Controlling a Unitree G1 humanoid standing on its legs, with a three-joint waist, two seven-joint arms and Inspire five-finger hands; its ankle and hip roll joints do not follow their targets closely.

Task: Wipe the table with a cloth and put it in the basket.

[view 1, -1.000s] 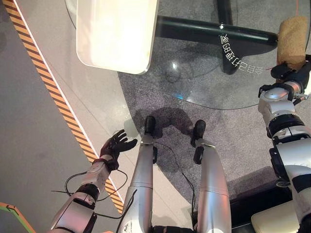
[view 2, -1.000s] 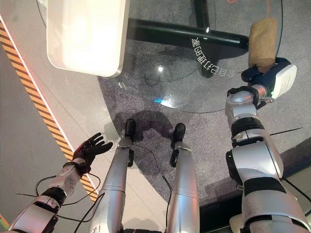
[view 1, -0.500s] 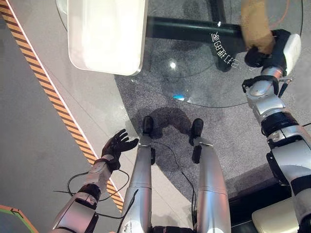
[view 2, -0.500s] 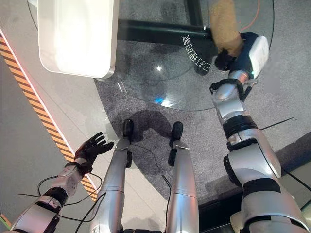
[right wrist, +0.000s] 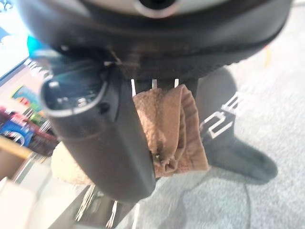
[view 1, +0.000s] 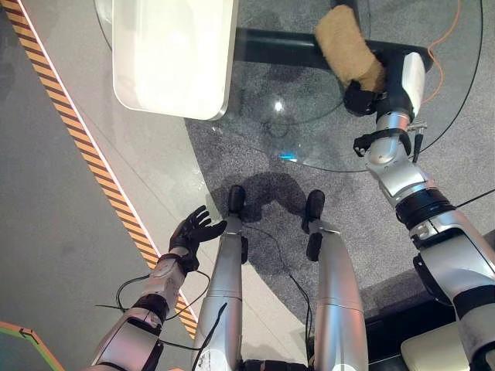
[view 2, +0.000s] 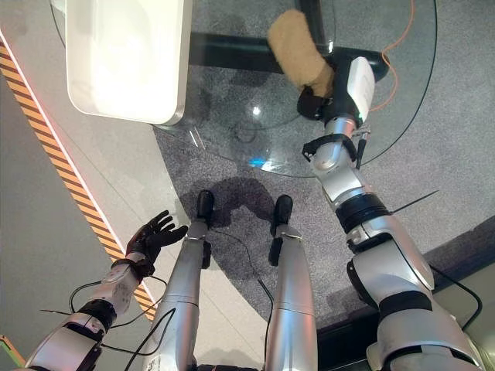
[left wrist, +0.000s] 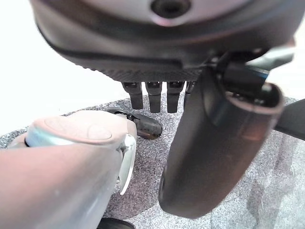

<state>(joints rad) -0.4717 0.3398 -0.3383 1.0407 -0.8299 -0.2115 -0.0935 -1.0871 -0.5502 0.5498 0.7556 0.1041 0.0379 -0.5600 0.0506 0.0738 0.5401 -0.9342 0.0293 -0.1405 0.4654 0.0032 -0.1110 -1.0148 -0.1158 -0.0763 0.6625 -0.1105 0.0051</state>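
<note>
The right hand (view 1: 362,97) grips the tan cloth (view 1: 346,49) against the round glass surface (view 1: 309,147) at about one o'clock, mid-wipe I'd say, with more strokes needed, while the left hand (view 1: 193,232) hangs open at seven o'clock.

A: Surface (view 1: 309,116), glass, round: what do I list as obstacles?

B: White tray (view 1: 174,54) on its left part. My right robot hand (view 1: 363,97) with the tan cloth (view 1: 348,54) over the right part.

A: Free room?

B: Bare glass between tray and cloth. My left robot hand (view 1: 193,232) hangs low over open floor (view 1: 54,201), fingers spread.
</note>
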